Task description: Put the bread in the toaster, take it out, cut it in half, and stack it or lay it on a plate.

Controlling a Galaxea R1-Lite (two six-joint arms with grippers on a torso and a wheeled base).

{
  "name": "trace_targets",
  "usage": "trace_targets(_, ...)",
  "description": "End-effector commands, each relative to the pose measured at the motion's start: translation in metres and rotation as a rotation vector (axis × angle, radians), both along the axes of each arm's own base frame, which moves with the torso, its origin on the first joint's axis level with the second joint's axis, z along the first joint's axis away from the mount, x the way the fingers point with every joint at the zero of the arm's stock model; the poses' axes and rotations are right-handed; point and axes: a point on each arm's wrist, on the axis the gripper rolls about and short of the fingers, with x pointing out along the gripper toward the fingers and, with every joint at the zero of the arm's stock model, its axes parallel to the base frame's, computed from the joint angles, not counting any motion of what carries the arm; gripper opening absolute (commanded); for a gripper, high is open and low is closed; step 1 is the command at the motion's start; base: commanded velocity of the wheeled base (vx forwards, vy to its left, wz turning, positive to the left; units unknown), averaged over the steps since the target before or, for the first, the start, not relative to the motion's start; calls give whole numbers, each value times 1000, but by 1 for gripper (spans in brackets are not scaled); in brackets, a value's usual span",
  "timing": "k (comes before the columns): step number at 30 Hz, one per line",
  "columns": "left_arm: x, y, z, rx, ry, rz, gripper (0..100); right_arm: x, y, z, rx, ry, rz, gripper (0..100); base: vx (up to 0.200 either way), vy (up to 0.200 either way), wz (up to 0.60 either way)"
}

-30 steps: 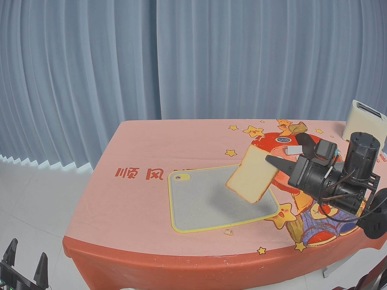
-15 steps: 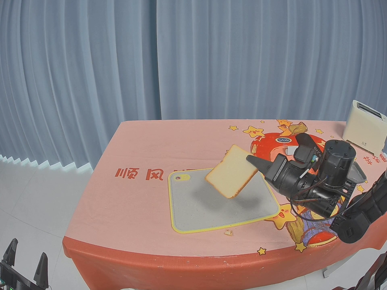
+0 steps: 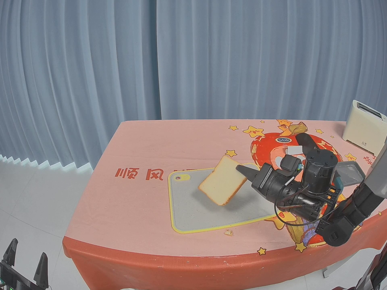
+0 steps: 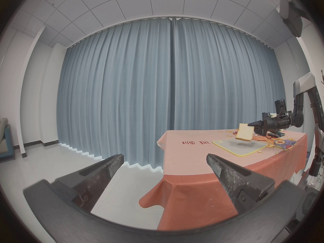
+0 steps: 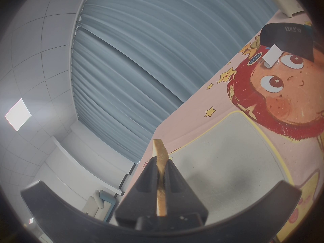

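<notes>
A slice of bread (image 3: pixel 223 180) hangs tilted just above the grey, yellow-rimmed cutting board (image 3: pixel 193 212). My right gripper (image 3: pixel 241 169) is shut on the slice's right edge, above the board's right part. In the right wrist view the bread (image 5: pixel 160 166) shows edge-on, pinched between the two black fingers. The white toaster (image 3: pixel 365 126) stands at the table's far right. The left wrist view catches the same bread (image 4: pixel 245 132) far off over the cutting board (image 4: pixel 239 146). My left gripper (image 3: pixel 25 263) hangs low off the table's left front, open and holding nothing.
A black tool with a white label (image 3: pixel 301 143) lies on the cartoon tablecloth behind my right arm. A grey tray (image 3: pixel 349 171) sits to the right of the arm. A small crumb (image 3: pixel 228 233) lies by the board's front edge.
My right gripper has carried the bread leftward and lower, from over the board's right edge to over its middle. The left gripper has not moved.
</notes>
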Motion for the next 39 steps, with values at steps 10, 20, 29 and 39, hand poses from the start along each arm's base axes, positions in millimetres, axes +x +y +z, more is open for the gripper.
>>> trace_targets(10, 1, 0, -5, -1, 13, 1, 100, -1, 5, -5, -15, 7, 12, 0, 0, 0, 0)
trace_targets(20, 1, 0, -5, -1, 12, 1, 100, 2, 7, -6, -5, -21, -17, 0, 0, 0, 0)
trace_targets(29, 1, 0, -5, -1, 13, 1, 100, 2, 12, -11, -24, -30, -43, 0, 0, 0, 0)
trace_targets(39, 1, 0, -5, 0, 13, 1, 100, -1, 17, -17, -82, -75, -50, 0, 0, 0, 0)
